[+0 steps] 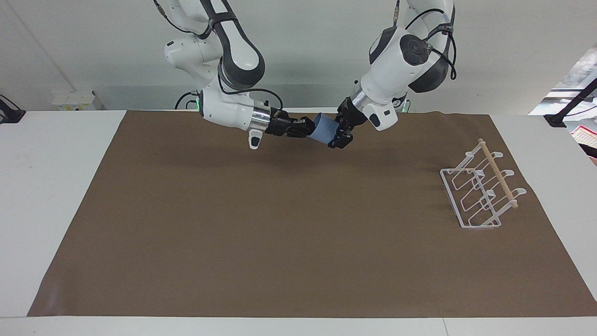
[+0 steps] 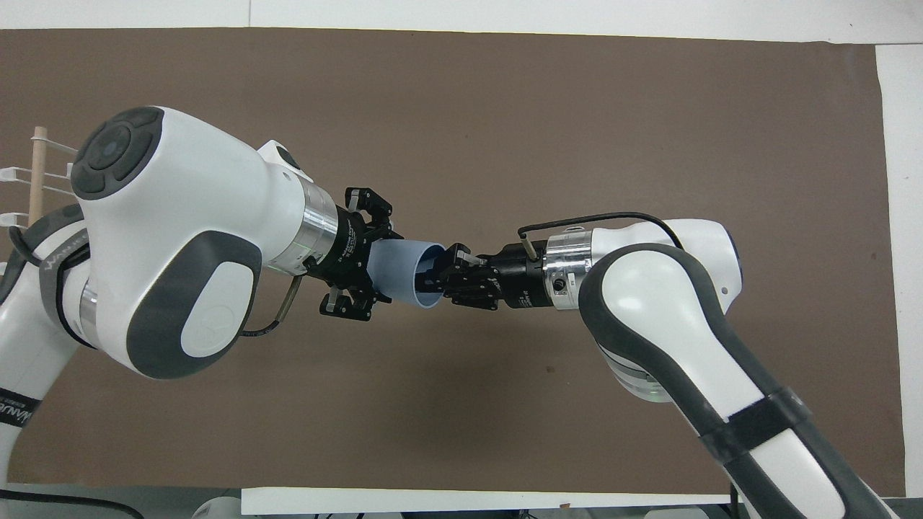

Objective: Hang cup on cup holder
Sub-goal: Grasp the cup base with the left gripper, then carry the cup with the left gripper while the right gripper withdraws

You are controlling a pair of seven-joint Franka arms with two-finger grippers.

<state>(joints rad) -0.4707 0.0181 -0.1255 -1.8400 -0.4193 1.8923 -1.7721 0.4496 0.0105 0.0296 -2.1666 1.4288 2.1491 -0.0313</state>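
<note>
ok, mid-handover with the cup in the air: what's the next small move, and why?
Probably open the right gripper to let go of the cup's rim. The left gripper's fingers straddle the closed end and grip it, while the right gripper holds the cup by the rim over the brown mat. The rack stands at the left arm's end, so the left arm should carry it.

Cup holder [image 2: 32,180] (overhead) mostly arm-hidden

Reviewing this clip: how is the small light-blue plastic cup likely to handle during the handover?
The light-blue tapered plastic cup is probably light: the right gripper holds it sideways by its rim alone. Its smooth taper may slip within the left gripper. Set down sideways, it would likely roll.
</note>
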